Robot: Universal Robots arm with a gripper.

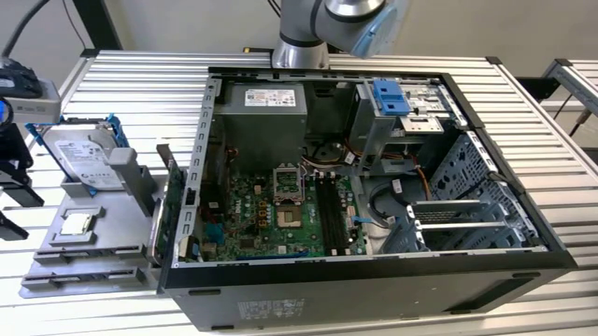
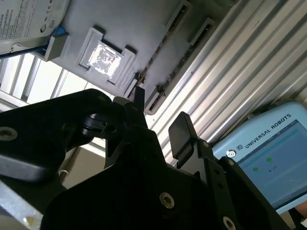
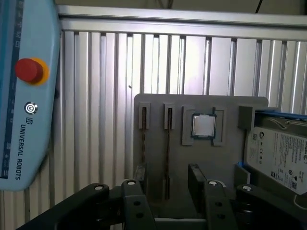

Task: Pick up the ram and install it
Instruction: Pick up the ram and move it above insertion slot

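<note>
Closest to the lens in both wrist views, the black gripper [image 3: 167, 178] is holding its two fingers [image 3: 194, 176] apart with nothing clamped between them, and it is hanging over a grey parts tray [image 3: 225, 103] on the ribbed table. The ram [image 3: 168, 158] is showing as a thin dark strip standing on edge in one of the tray's long slots. It is lying in line with the gap between the fingers, though neither pad is touching it. A square silver processor [image 3: 203, 125] is sitting in its frame just beside that slot. A hard drive [image 3: 278, 153] is resting at the tray's far end, and a blue teach pendant [image 3: 24, 96] is lying well apart on the table.

In the exterior view the computer case [image 1: 374, 294] is lying open with its motherboard [image 1: 271, 224] exposed, and the black memory slots [image 1: 329, 210] appear to be carrying no stick. Judging from this, the task is only beginning: the pick is not yet made, and the whole installation is remaining.
</note>
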